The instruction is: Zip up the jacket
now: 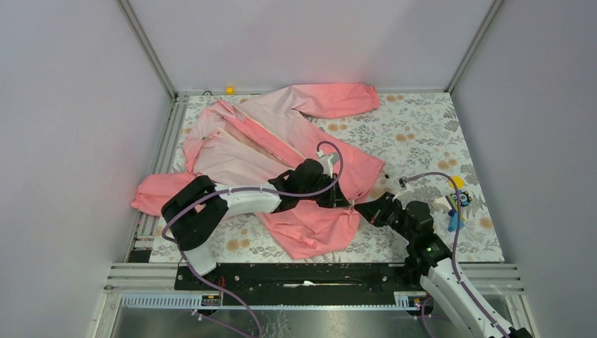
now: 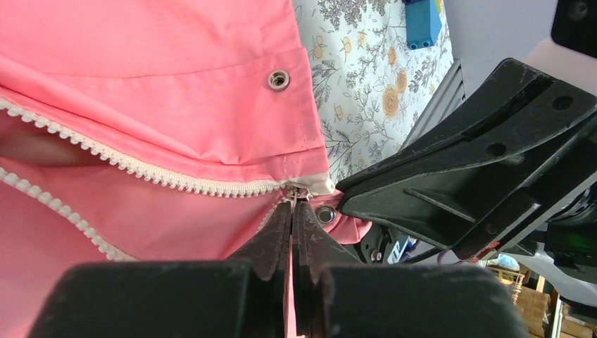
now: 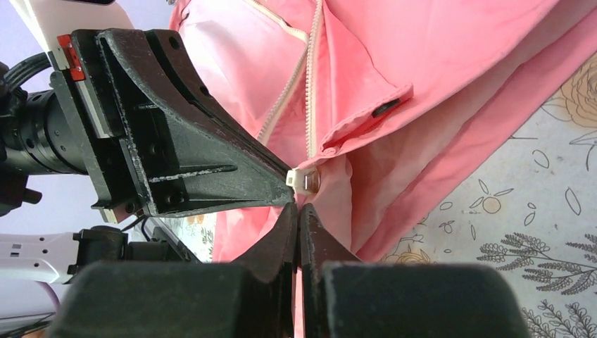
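The pink jacket (image 1: 281,134) lies spread on the table, its whitish zipper (image 2: 141,165) open above the hem. My left gripper (image 2: 294,205) is shut at the zipper's bottom end, gripping the small pull of the slider (image 2: 298,190). In the top view the left gripper (image 1: 332,196) sits at the hem's edge. My right gripper (image 3: 299,208) is shut on the jacket's hem just below the white zipper end (image 3: 301,179). It meets the left gripper tip to tip, and shows in the top view (image 1: 364,210).
A floral cloth (image 1: 422,134) covers the table. A blue block (image 1: 454,220) and a yellow piece (image 1: 457,182) lie at the right edge; the block also shows in the left wrist view (image 2: 422,21). A small yellow object (image 1: 229,90) sits at the back. Walls enclose three sides.
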`<state>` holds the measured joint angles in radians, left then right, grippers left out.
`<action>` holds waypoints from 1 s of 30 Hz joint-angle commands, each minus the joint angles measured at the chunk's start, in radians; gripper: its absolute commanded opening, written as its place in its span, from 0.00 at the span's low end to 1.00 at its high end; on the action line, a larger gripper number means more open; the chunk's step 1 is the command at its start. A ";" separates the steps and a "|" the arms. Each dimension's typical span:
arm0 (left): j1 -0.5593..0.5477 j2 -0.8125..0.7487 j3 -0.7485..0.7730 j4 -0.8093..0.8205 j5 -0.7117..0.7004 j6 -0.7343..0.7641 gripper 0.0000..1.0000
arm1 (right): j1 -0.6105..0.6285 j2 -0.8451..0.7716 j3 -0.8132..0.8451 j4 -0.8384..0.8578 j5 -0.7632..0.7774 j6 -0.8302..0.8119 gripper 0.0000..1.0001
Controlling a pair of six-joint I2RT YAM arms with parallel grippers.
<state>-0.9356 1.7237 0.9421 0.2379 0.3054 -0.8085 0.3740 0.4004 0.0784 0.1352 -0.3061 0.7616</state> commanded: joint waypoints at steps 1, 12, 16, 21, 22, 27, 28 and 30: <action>0.047 0.002 -0.030 -0.075 -0.122 0.049 0.00 | 0.001 -0.036 0.021 0.052 0.016 0.038 0.00; 0.043 -0.020 -0.040 0.091 0.107 -0.042 0.00 | 0.000 0.258 0.104 0.027 -0.140 -0.117 0.08; 0.035 -0.013 -0.040 0.093 0.112 -0.044 0.00 | 0.000 0.249 0.125 0.004 -0.146 -0.147 0.23; 0.030 -0.007 -0.036 0.098 0.120 -0.048 0.00 | 0.001 0.235 0.169 -0.068 -0.145 -0.210 0.33; 0.030 -0.006 -0.033 0.098 0.121 -0.048 0.00 | 0.001 0.241 0.174 -0.072 -0.152 -0.219 0.34; 0.026 -0.004 -0.026 0.097 0.126 -0.047 0.00 | 0.000 0.279 0.178 -0.042 -0.175 -0.234 0.35; 0.025 -0.004 -0.025 0.097 0.126 -0.047 0.00 | 0.000 0.290 0.179 -0.035 -0.177 -0.237 0.35; 0.026 -0.008 -0.026 0.092 0.122 -0.046 0.00 | 0.000 0.311 0.183 -0.023 -0.176 -0.239 0.33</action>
<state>-0.9051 1.7237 0.9024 0.2859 0.4034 -0.8482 0.3740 0.6788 0.2169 0.0875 -0.4580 0.5606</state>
